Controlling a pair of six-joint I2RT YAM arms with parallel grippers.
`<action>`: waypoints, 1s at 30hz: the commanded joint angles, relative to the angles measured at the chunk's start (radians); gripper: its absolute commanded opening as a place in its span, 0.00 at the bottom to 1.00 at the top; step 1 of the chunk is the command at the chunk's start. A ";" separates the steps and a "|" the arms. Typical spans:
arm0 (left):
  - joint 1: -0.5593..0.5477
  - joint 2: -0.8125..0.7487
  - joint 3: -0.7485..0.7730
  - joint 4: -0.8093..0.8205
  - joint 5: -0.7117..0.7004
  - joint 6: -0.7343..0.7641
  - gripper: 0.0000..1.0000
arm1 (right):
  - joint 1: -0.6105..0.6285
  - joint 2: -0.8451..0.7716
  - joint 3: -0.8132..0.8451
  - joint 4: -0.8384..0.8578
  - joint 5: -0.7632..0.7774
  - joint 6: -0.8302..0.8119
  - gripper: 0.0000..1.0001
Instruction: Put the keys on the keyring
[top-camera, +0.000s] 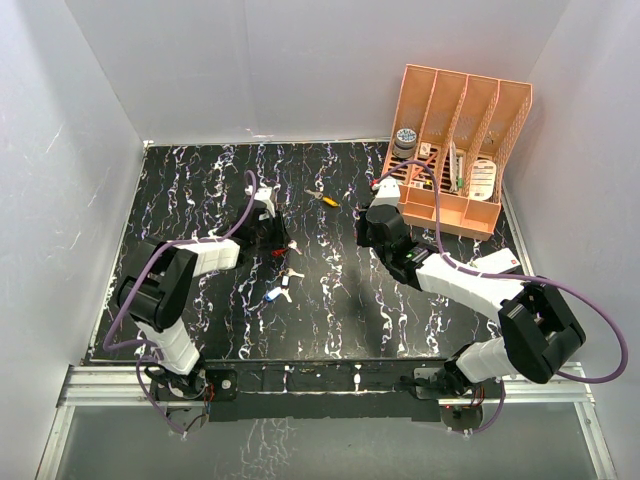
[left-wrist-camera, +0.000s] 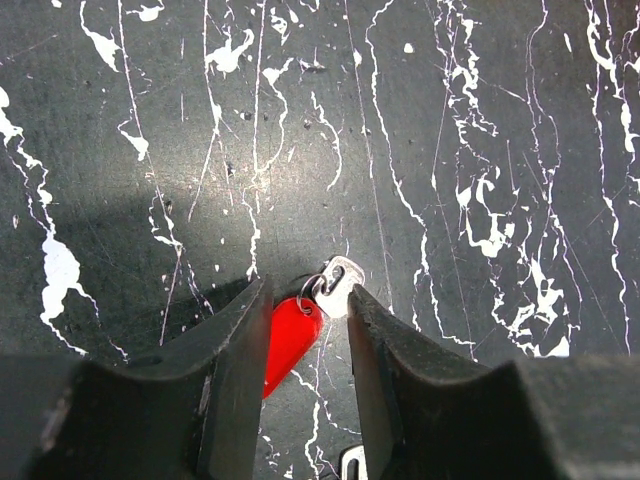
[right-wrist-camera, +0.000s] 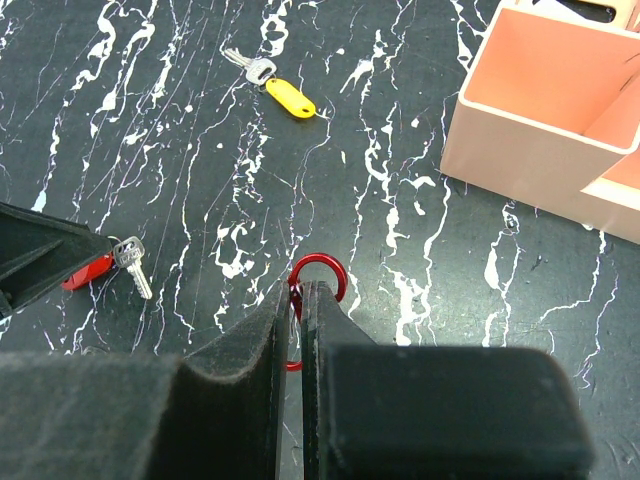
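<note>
Keyring pinched by raised right tool; left tool straddles red key.

Top view: evenly bright, lit from overhead. White walls near washed out, black marbled table dark and matte, with a soft shadow patch at 5 o'clock of centre.
Left wrist view: pale hotspot on the table at centre, dim band at 9 o'clock. Left gripper fingers dark and soft-focus at 6 o'clock. Red-headed key glowing, saturated.
Right wrist view: sharp at mid-frame. Right gripper fingers blurred at 6 o'clock, pink organizer pale at 1 o'clock.
</note>
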 joint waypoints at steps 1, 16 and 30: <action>-0.001 0.004 0.034 0.015 0.011 0.013 0.34 | 0.004 -0.031 0.030 0.036 0.021 -0.014 0.00; -0.001 0.024 0.033 0.017 0.025 0.022 0.28 | 0.004 -0.031 0.032 0.033 0.023 -0.016 0.00; -0.001 0.060 0.049 0.022 0.032 0.028 0.26 | 0.004 -0.028 0.031 0.031 0.026 -0.018 0.00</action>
